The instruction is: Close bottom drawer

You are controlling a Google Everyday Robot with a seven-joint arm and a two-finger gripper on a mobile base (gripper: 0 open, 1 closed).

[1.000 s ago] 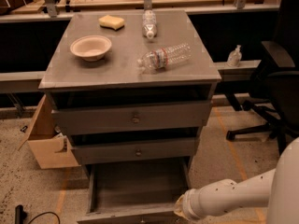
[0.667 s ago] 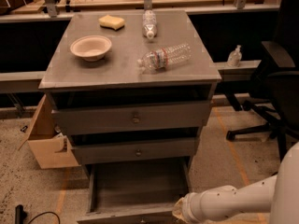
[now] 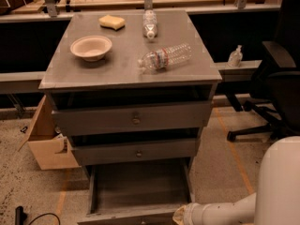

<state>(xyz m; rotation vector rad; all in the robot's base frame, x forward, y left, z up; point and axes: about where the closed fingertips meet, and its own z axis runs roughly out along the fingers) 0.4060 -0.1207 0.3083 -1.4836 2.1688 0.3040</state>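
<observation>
The bottom drawer (image 3: 138,186) of the grey cabinet (image 3: 126,74) is pulled far out, and its plain grey box is empty. Its front runs along the bottom edge of the camera view, with the knob mostly out of view. The middle drawer (image 3: 136,151) and the top drawer (image 3: 133,118) each stick out a little. My white arm (image 3: 225,210) comes in from the lower right. My gripper (image 3: 177,216) is at the right end of the bottom drawer's front, mostly cut off by the bottom edge of the view.
On the cabinet top lie a paper bowl (image 3: 91,47), a yellow sponge (image 3: 111,22) and two plastic bottles (image 3: 165,57) (image 3: 149,22). A cardboard box (image 3: 47,139) stands on the floor to the left, a black office chair (image 3: 274,83) to the right, and a cable (image 3: 33,217) at the lower left.
My arm's end has moved slightly down and to the left along the bottom drawer's front. The drawer looks just as far out.
</observation>
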